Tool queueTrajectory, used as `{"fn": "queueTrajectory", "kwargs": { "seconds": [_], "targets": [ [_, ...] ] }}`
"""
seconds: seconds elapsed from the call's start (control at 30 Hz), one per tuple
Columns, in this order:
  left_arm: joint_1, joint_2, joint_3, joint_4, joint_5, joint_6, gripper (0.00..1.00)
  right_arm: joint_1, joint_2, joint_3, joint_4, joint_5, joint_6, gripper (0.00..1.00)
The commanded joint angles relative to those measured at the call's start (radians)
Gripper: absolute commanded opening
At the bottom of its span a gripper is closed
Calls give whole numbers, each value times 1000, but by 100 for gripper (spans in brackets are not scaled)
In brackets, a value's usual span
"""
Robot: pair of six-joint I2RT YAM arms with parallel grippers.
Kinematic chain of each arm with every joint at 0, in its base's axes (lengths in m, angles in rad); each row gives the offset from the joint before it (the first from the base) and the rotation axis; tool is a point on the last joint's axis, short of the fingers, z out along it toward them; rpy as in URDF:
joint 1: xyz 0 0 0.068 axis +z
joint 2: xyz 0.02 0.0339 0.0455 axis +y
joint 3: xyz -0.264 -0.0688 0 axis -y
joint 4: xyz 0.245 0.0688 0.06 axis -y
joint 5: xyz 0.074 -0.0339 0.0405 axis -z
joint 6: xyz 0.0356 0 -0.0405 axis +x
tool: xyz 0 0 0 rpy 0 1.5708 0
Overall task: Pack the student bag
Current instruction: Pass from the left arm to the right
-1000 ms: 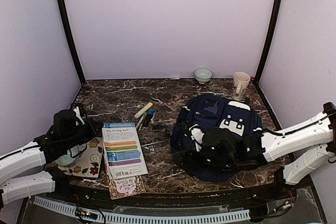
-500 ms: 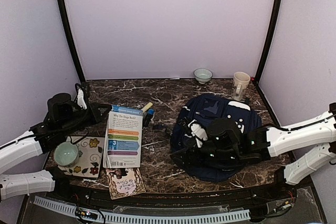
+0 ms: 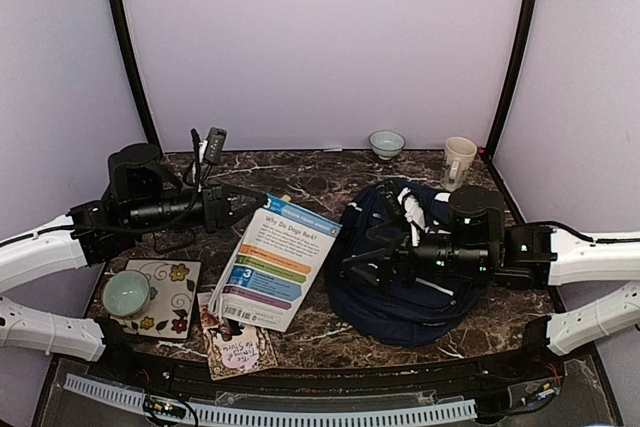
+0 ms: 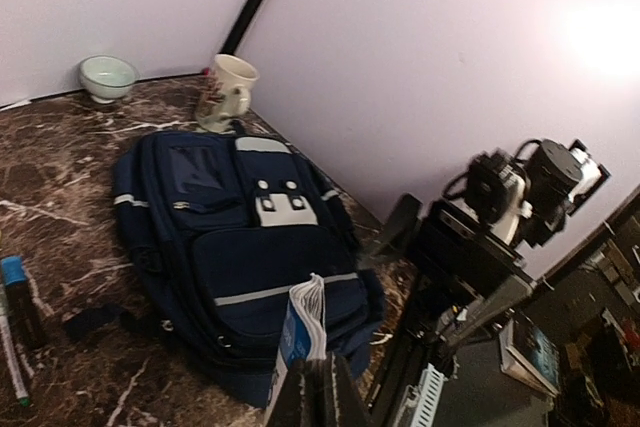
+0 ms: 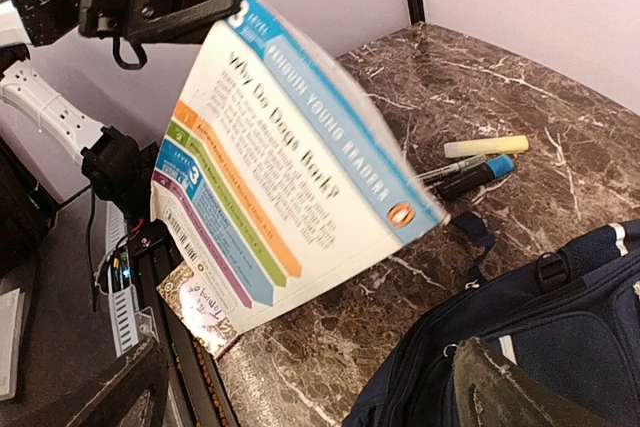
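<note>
The navy student bag (image 3: 400,297) lies at the right of the table; it also shows in the left wrist view (image 4: 230,247) and the right wrist view (image 5: 560,327). My left gripper (image 3: 250,209) is shut on the top corner of a white paperback book (image 3: 275,262) and holds it tilted in the air just left of the bag. The book's edge shows between the left fingers (image 4: 302,332). My right gripper (image 3: 362,249) is over the bag's left side with jaws wide apart (image 5: 310,357); neither finger (image 5: 520,387) touches the bag fabric.
A yellow highlighter (image 5: 485,146) and blue-capped marker (image 5: 475,175) lie behind the book. A teal bowl (image 3: 127,292) sits on a floral notebook (image 3: 170,297) at front left, a small card (image 3: 238,347) beside it. A pale bowl (image 3: 387,143) and mug (image 3: 459,161) stand at the back.
My left gripper lifted the book off the table and carried it right toward the bag. My right gripper rose, and the bag stayed lying flat.
</note>
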Motion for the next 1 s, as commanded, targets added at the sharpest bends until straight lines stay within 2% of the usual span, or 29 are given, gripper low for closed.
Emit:
{"fn": "queueTrajectory", "kwargs": {
  "seconds": [0.0, 0.23, 0.37, 0.5, 0.67, 0.8, 0.9, 0.97],
  "targets": [
    [-78, 9, 90, 44, 121, 50, 0, -43, -45, -25, 39, -94, -16, 100],
    [-188, 28, 142, 54, 178, 78, 0, -77, -57, -42, 84, -199, -3, 100],
    [-226, 38, 157, 55, 178, 93, 0, -80, -64, -55, 146, -340, -3, 96],
    [-234, 50, 162, 61, 180, 95, 0, -80, -82, -88, 256, -511, 9, 78],
    [-240, 59, 163, 78, 183, 98, 0, -79, -69, -84, 278, -573, 16, 45],
    [-243, 70, 165, 88, 180, 100, 0, -77, -35, -72, 284, -606, 18, 33],
    [-243, 83, 173, 87, 170, 107, 0, -74, -8, -59, 291, -628, 19, 18],
    [-244, 92, 180, 82, 162, 110, 0, -69, 6, -47, 273, -621, 14, 15]
  ]
}}
